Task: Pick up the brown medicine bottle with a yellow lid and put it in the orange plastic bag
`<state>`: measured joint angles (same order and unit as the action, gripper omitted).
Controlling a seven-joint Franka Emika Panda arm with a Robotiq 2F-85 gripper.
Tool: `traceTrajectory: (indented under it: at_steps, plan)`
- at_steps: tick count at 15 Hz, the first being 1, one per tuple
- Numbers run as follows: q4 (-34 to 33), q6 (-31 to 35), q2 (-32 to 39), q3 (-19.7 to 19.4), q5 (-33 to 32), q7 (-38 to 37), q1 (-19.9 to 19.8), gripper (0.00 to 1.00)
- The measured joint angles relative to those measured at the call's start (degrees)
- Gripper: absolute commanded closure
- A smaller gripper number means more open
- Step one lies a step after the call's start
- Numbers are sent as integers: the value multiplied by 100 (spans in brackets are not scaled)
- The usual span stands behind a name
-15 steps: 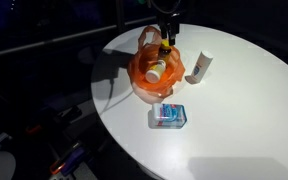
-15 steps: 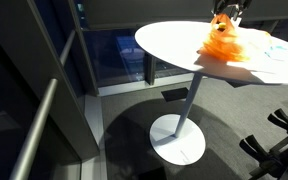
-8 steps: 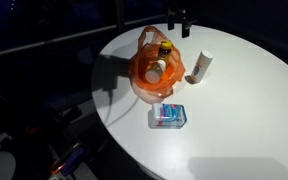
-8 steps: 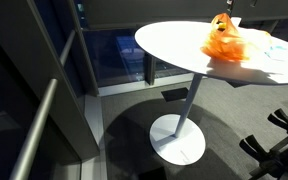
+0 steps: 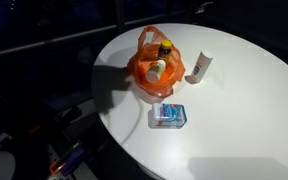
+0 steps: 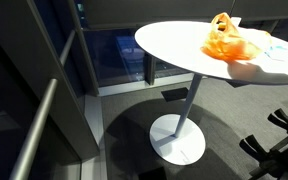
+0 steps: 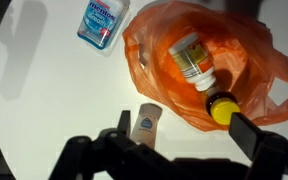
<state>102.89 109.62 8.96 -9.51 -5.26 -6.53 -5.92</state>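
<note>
The brown medicine bottle with a yellow lid [image 7: 221, 108] stands in the orange plastic bag [image 7: 154, 50], at the bag's edge beside a white-capped, yellow-labelled bottle [image 7: 194, 58]. In an exterior view the yellow lid [image 5: 167, 46] shows at the back of the bag [image 5: 141, 72]. The bag also shows in the exterior view from the side [image 6: 224, 40], where the bottle cannot be made out. My gripper [image 7: 189, 130] is open and empty, high above the bag. It is out of the exterior view from the side.
A white tube [image 5: 203, 66] lies right of the bag on the round white table [image 5: 244, 110]; it also shows in the wrist view [image 7: 147, 122]. A blue-labelled pack [image 5: 169, 115] lies in front of the bag, near the table edge [image 7: 102, 20].
My gripper was low over the bag a second ago and has risen out of the exterior view from the side. The brown bottle stays in the bag.
</note>
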Motion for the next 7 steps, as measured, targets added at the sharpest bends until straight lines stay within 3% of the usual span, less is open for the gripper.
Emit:
traceTrajectory:
  at_steps: [3,7]
  plan:
    - [-311,-579,-2,-1,110,262,-104,0]
    - [-313,-596,22,8,110,262,-109,0]
